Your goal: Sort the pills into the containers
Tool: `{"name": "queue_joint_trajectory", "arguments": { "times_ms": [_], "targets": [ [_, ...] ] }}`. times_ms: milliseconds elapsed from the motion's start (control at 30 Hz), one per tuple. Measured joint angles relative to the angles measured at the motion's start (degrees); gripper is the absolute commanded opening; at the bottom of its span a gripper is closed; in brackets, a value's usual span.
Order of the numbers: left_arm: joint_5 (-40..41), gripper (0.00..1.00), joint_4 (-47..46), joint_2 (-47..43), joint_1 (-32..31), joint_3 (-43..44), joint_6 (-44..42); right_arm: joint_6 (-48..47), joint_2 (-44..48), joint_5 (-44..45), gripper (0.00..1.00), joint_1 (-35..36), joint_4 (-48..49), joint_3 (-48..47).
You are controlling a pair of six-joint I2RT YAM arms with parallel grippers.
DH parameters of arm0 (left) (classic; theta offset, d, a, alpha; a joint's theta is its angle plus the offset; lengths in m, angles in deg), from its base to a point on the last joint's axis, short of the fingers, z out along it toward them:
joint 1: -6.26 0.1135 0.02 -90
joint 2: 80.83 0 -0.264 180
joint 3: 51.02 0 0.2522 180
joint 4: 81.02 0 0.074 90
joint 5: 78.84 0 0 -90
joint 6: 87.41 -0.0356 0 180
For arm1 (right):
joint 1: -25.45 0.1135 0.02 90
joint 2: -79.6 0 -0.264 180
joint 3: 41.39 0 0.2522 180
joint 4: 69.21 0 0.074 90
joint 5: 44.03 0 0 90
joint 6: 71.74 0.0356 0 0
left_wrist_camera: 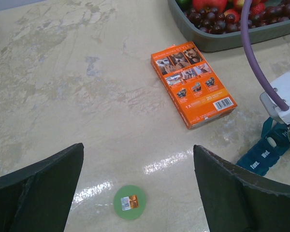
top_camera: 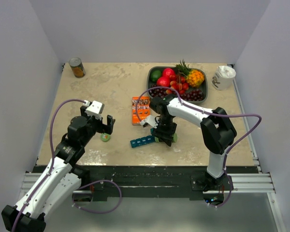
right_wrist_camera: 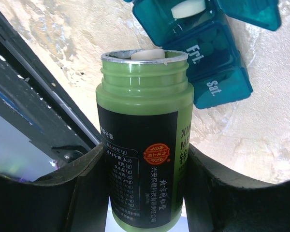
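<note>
My right gripper is shut on the open green bottle, tipped with its mouth by the teal pill organiser; a white pill sits at the bottle's mouth. The organiser lies on the table with one lid open, and a white pill lies in one compartment. Its end also shows in the left wrist view. My left gripper is open above the green bottle cap, which lies flat on the table.
An orange box lies behind the organiser. A grey tray of fruit stands at the back right, a white cup beside it, a tin can at the back left. The table's front edge is close to the bottle.
</note>
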Motion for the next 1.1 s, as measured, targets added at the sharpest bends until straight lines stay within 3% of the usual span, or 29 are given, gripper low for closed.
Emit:
{"name": "queue_joint_trajectory", "arguments": {
  "times_ms": [1100],
  "targets": [
    [-0.37,0.99,-0.15,-0.07,0.00,0.00,-0.02,1.33,-2.01,1.01,0.00,0.02,-1.01,-2.08]
  ]
}}
